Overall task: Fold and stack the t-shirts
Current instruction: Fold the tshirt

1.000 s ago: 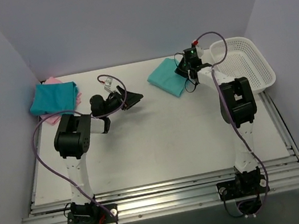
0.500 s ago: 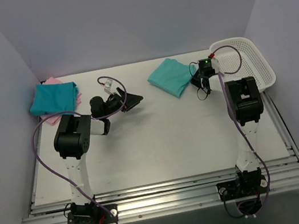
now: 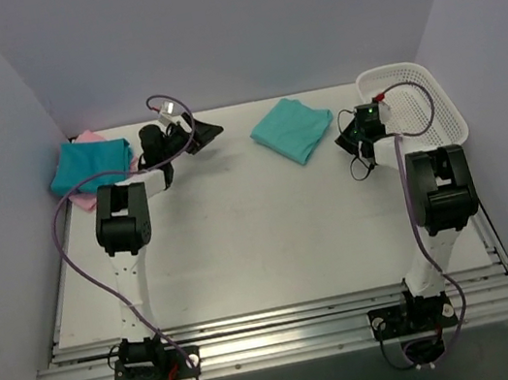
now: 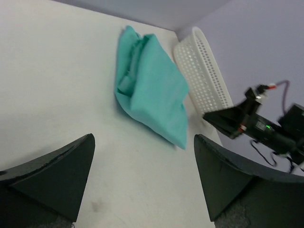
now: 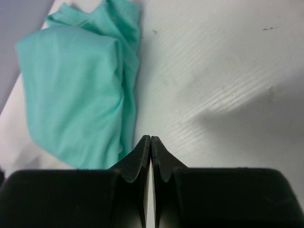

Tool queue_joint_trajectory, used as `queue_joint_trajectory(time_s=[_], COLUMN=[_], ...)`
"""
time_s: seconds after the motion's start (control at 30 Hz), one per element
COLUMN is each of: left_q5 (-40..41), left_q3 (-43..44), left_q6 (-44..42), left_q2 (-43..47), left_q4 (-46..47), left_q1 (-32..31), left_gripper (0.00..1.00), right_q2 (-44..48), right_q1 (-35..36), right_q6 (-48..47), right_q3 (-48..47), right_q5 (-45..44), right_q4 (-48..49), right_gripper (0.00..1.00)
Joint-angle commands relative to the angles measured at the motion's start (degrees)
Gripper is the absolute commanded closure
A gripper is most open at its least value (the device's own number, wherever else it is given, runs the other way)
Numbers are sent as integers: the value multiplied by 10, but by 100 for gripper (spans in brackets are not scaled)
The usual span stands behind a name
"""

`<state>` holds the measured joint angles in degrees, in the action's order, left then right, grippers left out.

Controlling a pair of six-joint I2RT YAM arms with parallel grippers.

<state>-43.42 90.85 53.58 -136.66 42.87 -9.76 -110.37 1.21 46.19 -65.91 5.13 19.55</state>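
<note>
A folded light teal-green t-shirt [image 3: 293,129] lies at the back middle of the table, apart from both grippers. At the back left a darker teal-blue t-shirt [image 3: 87,165] rests folded on a pink t-shirt [image 3: 89,201]. My left gripper [image 3: 205,131] hovers open and empty just right of that stack, pointing toward the light shirt [image 4: 152,90]; its fingers [image 4: 61,171] stand wide apart. My right gripper [image 3: 347,140] is shut on nothing, right of the light shirt [image 5: 80,95], with its tips [image 5: 150,138] just off the shirt's near corner.
A white mesh basket [image 3: 427,81] stands at the back right, close behind my right gripper; it also shows in the left wrist view as the basket [image 4: 199,76]. Purple walls close in the table on the left, back and right.
My right gripper pulled back from the light shirt's right edge toward the basket, staying shut. My left arm swung to the back, closer to the stack, still open.
</note>
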Motion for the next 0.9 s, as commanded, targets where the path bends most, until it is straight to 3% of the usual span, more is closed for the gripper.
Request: queue_joint_trajectory(time_s=[0.0, 0.13, 0.23, 0.4, 0.47, 0.57, 0.63, 0.73, 0.87], left_q5=[55, 169, 236, 271, 300, 400, 466, 530, 581], left_q3=[115, 235, 319, 389, 375, 284, 145, 26, -8], left_q6=[-75, -120, -137, -89, -67, 4, 86, 154, 194], left_q2=[-54, -84, -116, -166, -162, -92, -45, 20, 37], left_q4=[-183, -375, -461, -492, -489, -472, -381, -297, -274], left_q1=[1, -26, -49, -97, -114, -151, -171, -196, -223], left_gripper=[6, 6, 6, 6, 6, 6, 6, 6, 6], right_q2=[113, 195, 258, 342, 377, 410, 433, 461, 493], right_q1=[7, 5, 6, 9, 9, 7, 6, 5, 2], right_q6=[-9, -14, -15, -25, -33, -43, -51, -59, -70], right_q3=[31, 63, 83, 116, 120, 121, 121, 124, 133], right_q5=[-2, -15, -23, -32, -37, -43, -47, -49, -49], right_q4=[13, -9, -28, -68, -88, -117, -135, -158, -179], right_gripper=[100, 100, 100, 100, 100, 100, 100, 99, 99])
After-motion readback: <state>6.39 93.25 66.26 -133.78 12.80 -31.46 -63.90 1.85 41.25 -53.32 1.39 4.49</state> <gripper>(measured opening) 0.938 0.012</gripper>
